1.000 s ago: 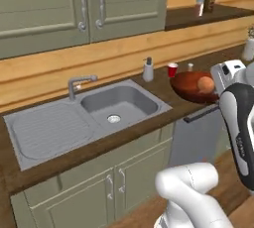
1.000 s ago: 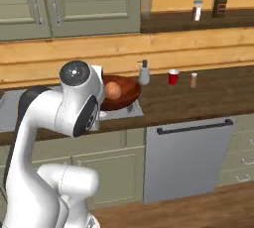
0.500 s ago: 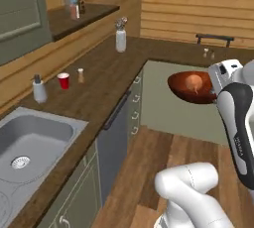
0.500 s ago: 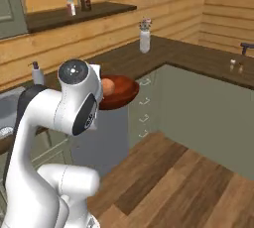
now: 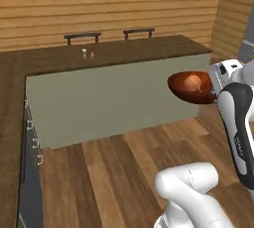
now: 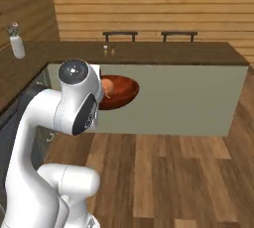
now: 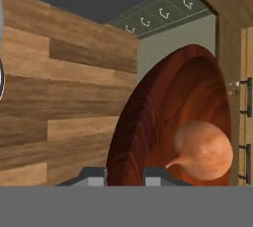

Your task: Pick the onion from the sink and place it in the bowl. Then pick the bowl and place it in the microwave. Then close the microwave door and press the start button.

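One small round orange-tan onion (image 7: 203, 150) sits inside the wide shallow glossy reddish-brown bowl (image 7: 168, 117), lying against the bowl's inner wall near its rim; same onion (image 5: 193, 81) seen in bowl (image 5: 191, 88) from left base view, and onion (image 6: 107, 86) in bowl (image 6: 117, 91) from right base view. Bowl held up in the air off the wooden plank floor (image 5: 114, 167), roughly level, at the end of the white arm. Fingers (image 7: 123, 175) narrowly parted and clamped on the bowl's rim, one dark tip each side of the rim edge in hand view. In the base views the hand itself is mostly hidden behind the arm's white links, grip not readable there. Beyond the bowl: long dark brown wooden worktop (image 5: 114, 53) on a pale grey-green panelled base (image 6: 188, 98), with two small shakers (image 5: 88, 53) on top near its far edge and two dark chair backs (image 6: 149, 35) behind it. Wood plank wall at far side. White bottle-like item (image 6: 17, 43) on the left worktop in right base view.
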